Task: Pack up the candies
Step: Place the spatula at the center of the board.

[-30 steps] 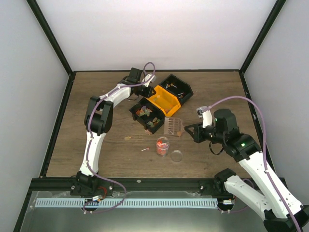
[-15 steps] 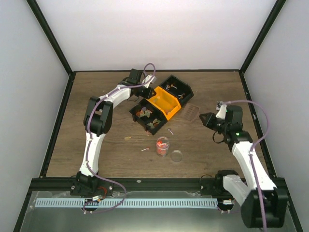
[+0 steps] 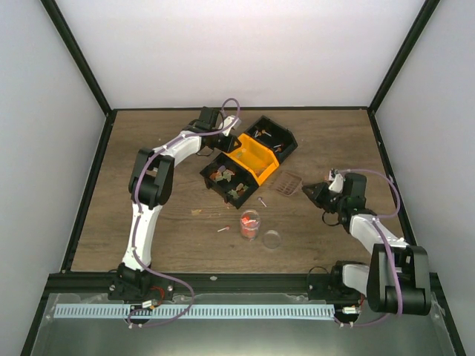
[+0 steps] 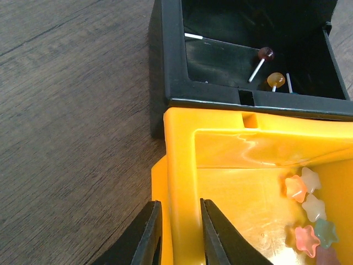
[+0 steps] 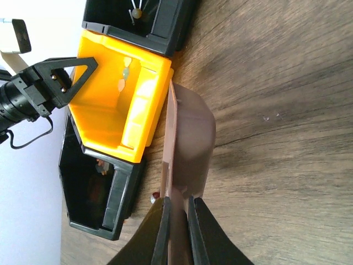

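2 black bins, 1 orange bin, 1 clear cup and 1 lid are seen. Roughly 5 star candies get counted inside the orange bin, at the lower right of the left wrist view and right of the left gripper, which is opening astride that bin's wall. 1 clear tray is pinched by the right gripper.

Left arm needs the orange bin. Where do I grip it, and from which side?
Take the orange bin by its thin side wall, from above. The left gripper straddles it, one finger outside, one inside, clear of the star candies.
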`<act>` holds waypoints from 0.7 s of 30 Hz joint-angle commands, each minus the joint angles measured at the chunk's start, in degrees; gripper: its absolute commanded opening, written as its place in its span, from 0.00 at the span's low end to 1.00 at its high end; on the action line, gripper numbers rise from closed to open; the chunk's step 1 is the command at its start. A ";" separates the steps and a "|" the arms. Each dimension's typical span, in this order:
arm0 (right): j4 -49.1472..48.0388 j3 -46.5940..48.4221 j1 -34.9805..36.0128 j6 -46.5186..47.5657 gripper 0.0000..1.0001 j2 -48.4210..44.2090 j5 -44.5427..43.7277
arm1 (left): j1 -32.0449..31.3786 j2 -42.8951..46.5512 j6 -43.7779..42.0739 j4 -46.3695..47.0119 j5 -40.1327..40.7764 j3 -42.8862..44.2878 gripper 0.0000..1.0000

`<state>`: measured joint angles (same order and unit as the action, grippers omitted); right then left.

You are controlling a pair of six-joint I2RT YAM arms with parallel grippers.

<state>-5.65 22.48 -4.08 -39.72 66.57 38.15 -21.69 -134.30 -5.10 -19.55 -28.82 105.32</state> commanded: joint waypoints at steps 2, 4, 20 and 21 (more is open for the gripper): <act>-2.21 1.79 -1.73 2.90 0.01 0.30 0.15 | -0.71 -1.66 -1.41 -2.69 0.12 -1.62 0.20; -2.55 1.92 -3.14 3.14 0.03 0.11 1.22 | -0.71 -1.35 -1.42 -2.62 -0.20 -1.61 0.22; 0.75 5.45 -6.03 7.96 0.48 0.12 -0.09 | -0.72 4.30 -1.45 -0.09 -1.03 -3.80 0.62; 2.88 5.99 -6.01 8.86 0.48 -0.89 -2.40 | -0.72 4.88 -1.22 0.46 -1.14 -4.07 0.67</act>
<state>-7.14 24.77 -9.58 -34.41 69.89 40.58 -21.87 -132.84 -5.98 -19.14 -29.45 102.52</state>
